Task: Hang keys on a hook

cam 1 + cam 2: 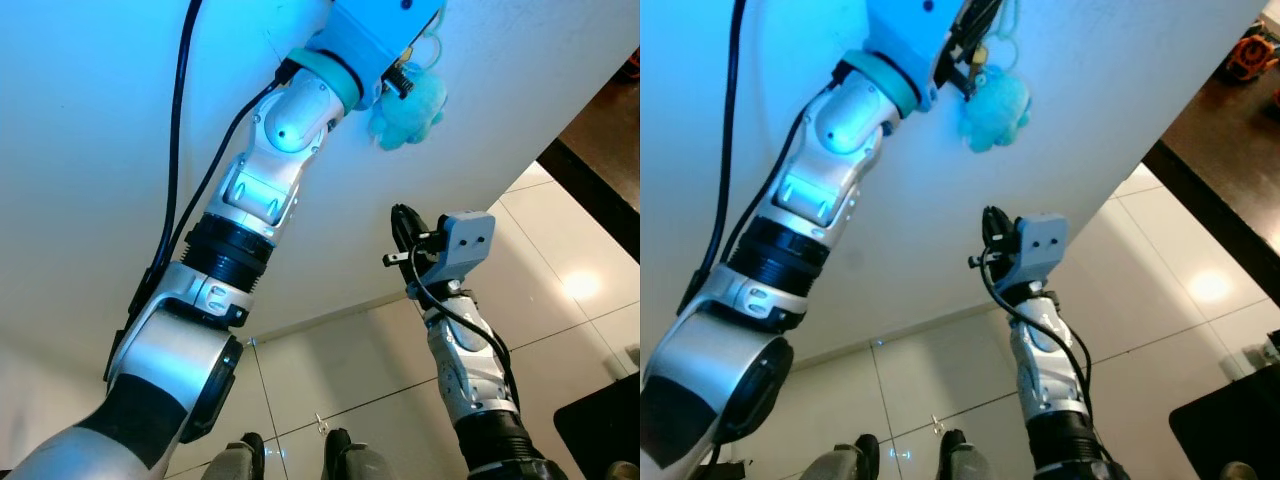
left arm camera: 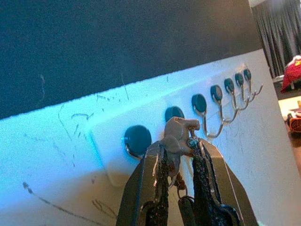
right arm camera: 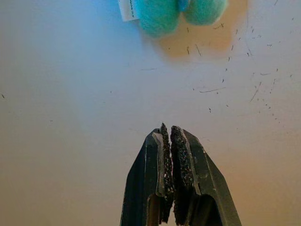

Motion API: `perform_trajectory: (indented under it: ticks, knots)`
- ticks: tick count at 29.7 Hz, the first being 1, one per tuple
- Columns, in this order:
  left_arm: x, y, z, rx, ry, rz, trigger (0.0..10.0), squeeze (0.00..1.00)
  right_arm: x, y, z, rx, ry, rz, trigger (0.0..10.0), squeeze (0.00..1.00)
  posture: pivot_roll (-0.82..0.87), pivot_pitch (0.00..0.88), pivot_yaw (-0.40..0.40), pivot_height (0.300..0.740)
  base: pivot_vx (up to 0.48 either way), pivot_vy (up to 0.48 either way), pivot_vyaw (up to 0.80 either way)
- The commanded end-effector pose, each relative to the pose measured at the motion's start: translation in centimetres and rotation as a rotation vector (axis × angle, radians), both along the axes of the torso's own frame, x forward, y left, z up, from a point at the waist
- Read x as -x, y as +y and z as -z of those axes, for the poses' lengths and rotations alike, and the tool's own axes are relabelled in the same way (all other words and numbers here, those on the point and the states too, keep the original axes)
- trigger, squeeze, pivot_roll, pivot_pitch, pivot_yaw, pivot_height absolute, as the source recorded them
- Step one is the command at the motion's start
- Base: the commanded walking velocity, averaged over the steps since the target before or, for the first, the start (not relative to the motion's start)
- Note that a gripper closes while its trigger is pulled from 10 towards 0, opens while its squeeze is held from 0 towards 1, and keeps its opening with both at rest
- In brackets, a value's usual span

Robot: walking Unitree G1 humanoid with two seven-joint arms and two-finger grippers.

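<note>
1. The left arm (image 1: pixel 260 190) reaches up along the wall (image 1: pixel 90 120), its left gripper (image 2: pixel 181 155) raised against the hook rack (image 2: pixel 108 155) mounted on that wall.
2. A row of hooks (image 2: pixel 221 106) runs along the rack, away from the left gripper.
3. The keys (image 2: pixel 178 136) sit between the left gripper's fingers, just in front of the nearest hooks.
4. A plush keyring toy (image 1: pixel 408 110) hangs below the left gripper, against the wall.
5. The right gripper (image 3: pixel 170 136) stands lower, to the right of the left arm, pointing at the wall beneath the toy.
6. The floor (image 1: pixel 560 290) lies below, to the right.
</note>
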State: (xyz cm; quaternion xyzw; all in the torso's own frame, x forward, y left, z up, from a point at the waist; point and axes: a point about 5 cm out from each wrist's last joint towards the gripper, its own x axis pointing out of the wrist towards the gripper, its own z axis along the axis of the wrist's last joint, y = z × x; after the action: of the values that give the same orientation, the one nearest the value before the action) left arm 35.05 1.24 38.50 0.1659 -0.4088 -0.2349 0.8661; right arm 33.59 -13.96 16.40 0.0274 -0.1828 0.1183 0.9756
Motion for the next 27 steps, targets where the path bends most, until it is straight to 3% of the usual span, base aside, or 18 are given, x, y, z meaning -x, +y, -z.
perform_trajectory:
  ticks: [1,9,15,27]
  knots:
    - [0.1,-0.4,0.0,-0.017,-0.001,-0.006,10.0,0.00,0.2,0.0,0.4,0.004,0.011,0.000,10.0,0.00,-0.02,0.230,0.017,0.740,0.000,0.000,0.00]
    - [0.0,-0.1,0.0,-0.002,0.005,-0.012,10.0,0.00,0.2,0.0,0.4,0.004,0.012,-0.002,10.0,0.00,-0.02,0.230,0.013,0.740,0.000,0.000,0.00]
    - [0.5,0.3,-0.8,0.060,-0.025,0.035,10.0,0.00,0.1,0.0,0.3,0.005,0.011,-0.007,10.0,0.00,-0.02,0.232,0.010,0.740,0.000,0.000,0.00]
    - [1.2,0.7,-0.5,0.039,-0.018,0.067,10.0,0.00,0.1,0.1,0.4,0.004,0.015,-0.007,10.0,0.00,-0.02,0.238,0.010,0.740,0.000,0.000,0.00]
